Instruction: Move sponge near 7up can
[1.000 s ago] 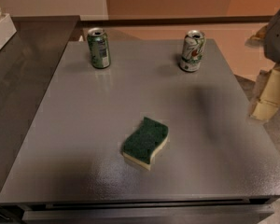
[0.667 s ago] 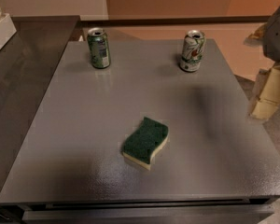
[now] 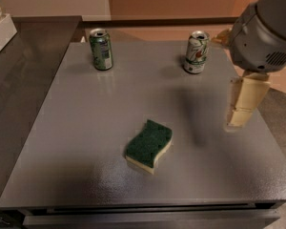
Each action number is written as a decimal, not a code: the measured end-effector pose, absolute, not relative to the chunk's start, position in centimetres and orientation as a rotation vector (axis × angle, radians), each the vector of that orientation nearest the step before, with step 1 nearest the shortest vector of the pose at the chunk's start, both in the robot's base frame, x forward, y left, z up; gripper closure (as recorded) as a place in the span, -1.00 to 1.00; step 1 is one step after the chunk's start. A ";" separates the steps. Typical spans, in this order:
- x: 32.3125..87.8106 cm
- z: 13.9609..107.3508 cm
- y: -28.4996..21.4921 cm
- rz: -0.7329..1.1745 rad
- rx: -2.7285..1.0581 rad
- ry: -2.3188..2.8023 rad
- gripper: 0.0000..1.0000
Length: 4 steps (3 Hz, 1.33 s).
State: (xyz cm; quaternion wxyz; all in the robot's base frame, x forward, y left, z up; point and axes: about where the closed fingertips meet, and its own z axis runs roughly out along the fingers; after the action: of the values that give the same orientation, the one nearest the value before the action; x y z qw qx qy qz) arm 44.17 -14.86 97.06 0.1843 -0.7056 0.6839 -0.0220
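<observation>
The sponge [image 3: 149,145] lies green side up on the counter [image 3: 76,137], toward the near edge and about midway between left and right, well apart from the 7up can [image 3: 197,52] standing near the far right corner. A darker green can [image 3: 101,49] stands near the far left corner. The gripper [image 3: 239,118] hangs by the right edge, touching nothing; it is spread wide open.

Single camera looking down on the table [image 3: 81,128] from above its near edge.
It is facing the far edge, sitting close and tilting steeply; the pincer [image 3: 238,118] is hanging at the right of the frame, the sponge [image 3: 149,144] lying left of it, the 7up can [image 3: 197,51] standing beyond it.
</observation>
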 end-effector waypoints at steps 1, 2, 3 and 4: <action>43.9 95.7 -9.8 -0.033 -2.158 1.722 -1.00; 43.6 93.1 -5.6 -0.007 -2.334 1.573 -1.00; 43.3 90.2 -2.8 0.006 -2.493 1.485 -1.00; 43.1 87.2 -1.5 0.017 -2.615 1.440 -1.00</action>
State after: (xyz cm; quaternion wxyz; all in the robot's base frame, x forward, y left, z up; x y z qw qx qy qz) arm 43.05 -1.52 87.16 0.0782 -0.8733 0.4808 0.0058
